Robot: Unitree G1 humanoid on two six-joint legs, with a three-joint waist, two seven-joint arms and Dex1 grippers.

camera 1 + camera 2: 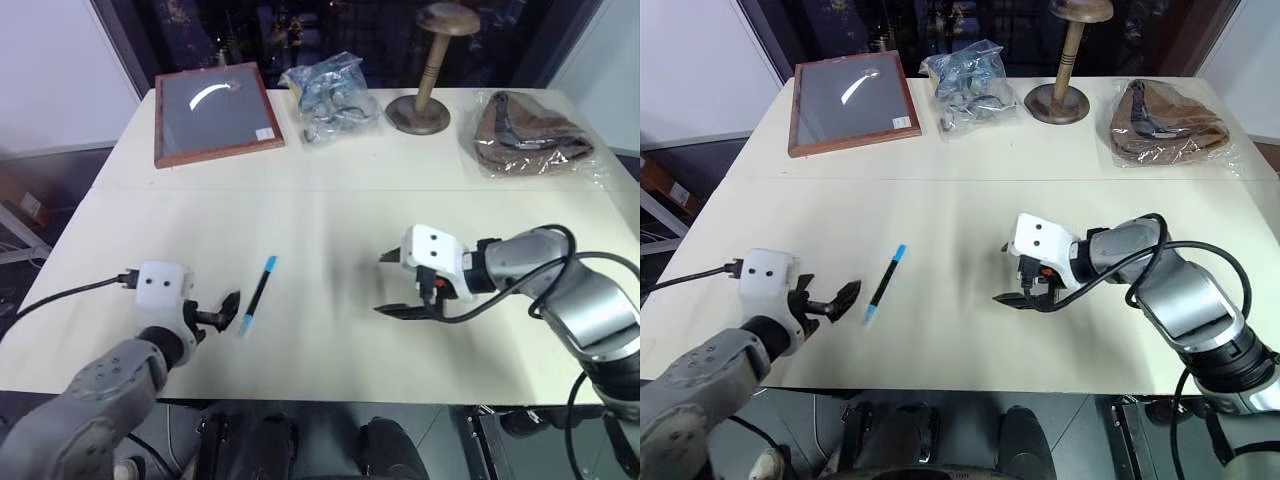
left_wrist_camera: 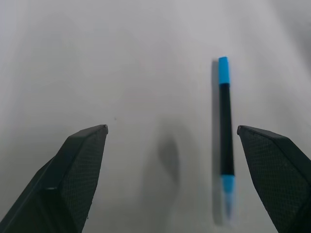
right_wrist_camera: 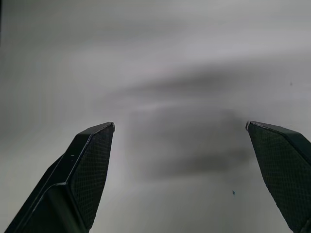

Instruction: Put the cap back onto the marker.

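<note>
Pale table (image 1: pixel 330 330) carries all items. Right gripper (image 1: pixel 400 285) hovers mid-table, jaws wide apart, holding nothing. Left gripper (image 1: pixel 228 312) is low at the near left, jaws spread and empty. Marker (image 1: pixel 258 292) lies flat just beside it, light blue cap (image 2: pixel 223 70) seated on its near end.

Cream table (image 1: pixel 330 340) is carrying everything. Marker (image 1: pixel 256 296), blue at both ends, is lying flat on it near the front edge. Well behind the marker, a framed board (image 1: pixel 215 113) is lying along the far edge, followed rightward by a plastic bag (image 1: pixel 330 92), a wooden stand (image 1: pixel 425 75), and a bagged brown item (image 1: pixel 530 133).
</note>
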